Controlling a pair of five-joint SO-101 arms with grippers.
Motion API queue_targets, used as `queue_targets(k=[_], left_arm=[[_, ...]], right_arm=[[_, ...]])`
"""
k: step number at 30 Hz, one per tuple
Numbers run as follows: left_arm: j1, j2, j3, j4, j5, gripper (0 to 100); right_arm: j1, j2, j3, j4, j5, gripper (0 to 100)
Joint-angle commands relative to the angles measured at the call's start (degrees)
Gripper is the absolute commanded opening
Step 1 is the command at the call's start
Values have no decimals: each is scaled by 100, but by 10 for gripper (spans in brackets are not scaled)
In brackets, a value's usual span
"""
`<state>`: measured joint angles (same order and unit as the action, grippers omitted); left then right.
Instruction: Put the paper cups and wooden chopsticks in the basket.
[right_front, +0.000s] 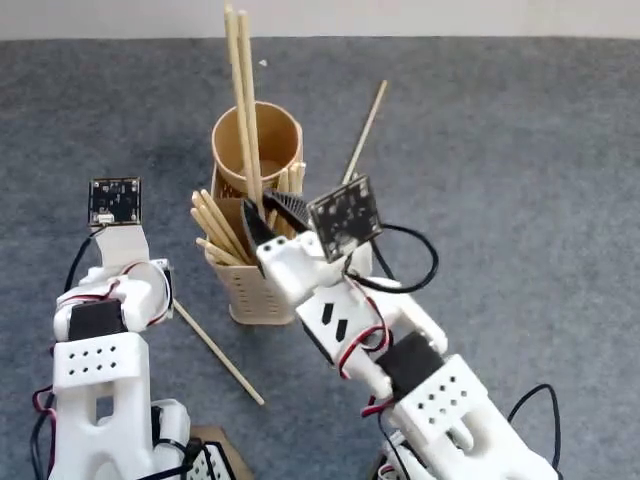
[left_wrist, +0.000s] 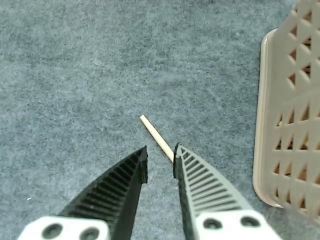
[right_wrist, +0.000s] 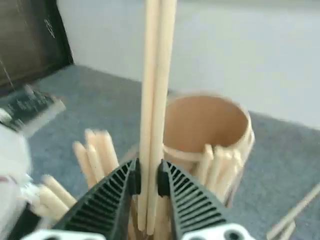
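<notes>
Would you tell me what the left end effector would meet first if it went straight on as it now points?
Most likely the loose chopstick lying on the grey table just ahead of the left end effector; depth is unclear, so it might touch the table instead.

Two white robot arms stand side by side, seen from above. The left arm (right_front: 100, 345) is folded close to its base, its wrist bent straight down. The left gripper (left_wrist: 161, 150) points at the desk with its dark ridged jaws parted a little. The right arm (right_front: 400, 360) stretches forward and inward on a diagonal. The right gripper (right_wrist: 148, 167) is raised, its jaws clamped on two wooden chopsticks (right_wrist: 155, 75) held upright.
</notes>
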<state>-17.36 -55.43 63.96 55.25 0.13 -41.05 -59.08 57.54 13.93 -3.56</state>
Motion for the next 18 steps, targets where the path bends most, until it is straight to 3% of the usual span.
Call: queue_targets(k=[1,5,12,18], left_arm=[[92,-84,-22,-97,-44,123],[92,-84,-22,-97,-44,123],[92,-84,-22,-97,-44,123],[92,-84,-22,-97,-44,123]], right_arm=[[224,-163,180,-251,-18,72],[224,-154,-180,365,-18,164],[224,-154,-1886,1684,-9,164],[716,-101,-3952,3793,-26,163]])
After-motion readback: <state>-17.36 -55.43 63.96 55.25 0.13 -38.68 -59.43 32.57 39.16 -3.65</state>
